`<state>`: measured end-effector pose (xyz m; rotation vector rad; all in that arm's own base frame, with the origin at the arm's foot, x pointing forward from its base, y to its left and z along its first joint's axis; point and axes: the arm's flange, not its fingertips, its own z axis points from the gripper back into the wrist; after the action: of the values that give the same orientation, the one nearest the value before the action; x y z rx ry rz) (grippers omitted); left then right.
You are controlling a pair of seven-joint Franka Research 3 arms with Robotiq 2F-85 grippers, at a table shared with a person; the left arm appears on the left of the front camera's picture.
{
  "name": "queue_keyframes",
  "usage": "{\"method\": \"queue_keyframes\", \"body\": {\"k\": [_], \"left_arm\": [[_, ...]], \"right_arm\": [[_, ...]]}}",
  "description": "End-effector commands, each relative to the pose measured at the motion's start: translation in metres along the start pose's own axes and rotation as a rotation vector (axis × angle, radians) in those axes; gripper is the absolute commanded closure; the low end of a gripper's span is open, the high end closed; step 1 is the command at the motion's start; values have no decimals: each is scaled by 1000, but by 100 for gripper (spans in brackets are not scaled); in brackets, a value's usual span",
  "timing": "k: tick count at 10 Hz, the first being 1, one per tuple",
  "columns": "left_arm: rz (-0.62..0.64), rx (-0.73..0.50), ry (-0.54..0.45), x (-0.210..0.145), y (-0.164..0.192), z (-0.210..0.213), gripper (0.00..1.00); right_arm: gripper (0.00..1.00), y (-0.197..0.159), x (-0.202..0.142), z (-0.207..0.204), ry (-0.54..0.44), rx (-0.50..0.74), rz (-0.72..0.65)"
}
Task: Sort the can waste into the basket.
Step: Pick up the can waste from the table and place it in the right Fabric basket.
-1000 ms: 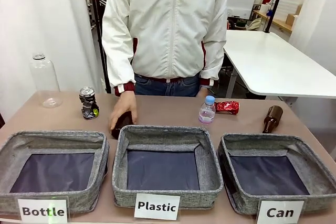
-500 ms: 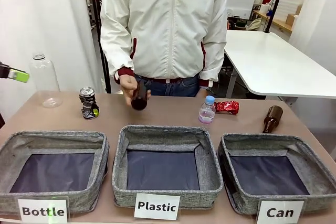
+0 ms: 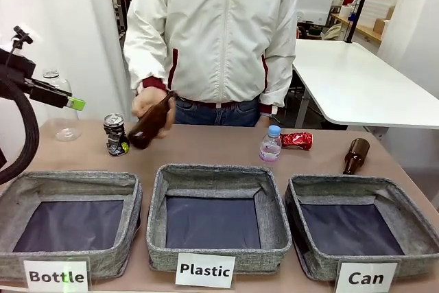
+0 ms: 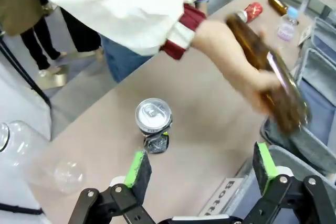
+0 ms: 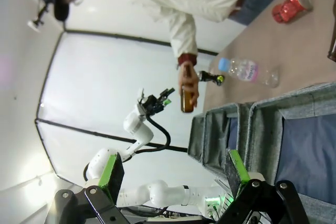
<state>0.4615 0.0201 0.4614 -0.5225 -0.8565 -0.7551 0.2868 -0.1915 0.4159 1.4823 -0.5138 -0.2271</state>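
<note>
Dark can (image 3: 115, 135), crushed metal with a silver top and a green mark, stands upright behind the "Bottle" basket (image 3: 68, 178). Shiny red can (image 3: 296, 141) lies dented beside a clear plastic bottle (image 3: 270, 145). The grey woven basket (image 3: 343, 184), dark-lined, bears a white card (image 3: 365, 278) reading "Can". Left gripper (image 4: 202, 163) and right gripper (image 5: 173, 169) gape wide, holding nothing. A hand (image 3: 145, 97) holds a brown glass bottle (image 3: 147, 127).

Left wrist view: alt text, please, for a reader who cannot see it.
The open left gripper points at a dark crushed can standing on the table. A person's hand holds a tilted brown glass bottle; a grey basket's rim lies lower right.
</note>
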Motion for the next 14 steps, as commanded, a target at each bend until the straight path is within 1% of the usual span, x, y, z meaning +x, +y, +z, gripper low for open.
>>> {"method": "queue_keyframes", "body": {"k": [1,2,3,4,5,6,8,9,10,13,14], "left_arm": [[-2,3,-3,0,-2,2,0],[-44,-53,36,-1,-1,17,0],[58,-17,-60,-11,20,60,0],[126,26,-169,-31,40,110,0],[167,36,-246,-60,53,154,0],[154,12,-266,-78,50,174,0],[121,-18,-327,-101,50,186,0],[155,3,-369,-110,53,192,0],[173,4,-385,-116,55,195,0],[177,5,-362,-115,60,193,0],[165,-5,-335,-110,59,186,0]], "right_arm": [[0,1,2,2,-1,12,25],[0,1,2,2,-1,12,25],[0,1,2,2,-1,12,25],[0,1,2,2,-1,12,25],[0,1,2,2,-1,12,25],[0,1,2,2,-1,12,25],[0,1,2,2,-1,12,25],[0,1,2,2,-1,12,25],[0,1,2,2,-1,12,25],[0,1,2,2,-1,12,25],[0,1,2,2,-1,12,25]]}}
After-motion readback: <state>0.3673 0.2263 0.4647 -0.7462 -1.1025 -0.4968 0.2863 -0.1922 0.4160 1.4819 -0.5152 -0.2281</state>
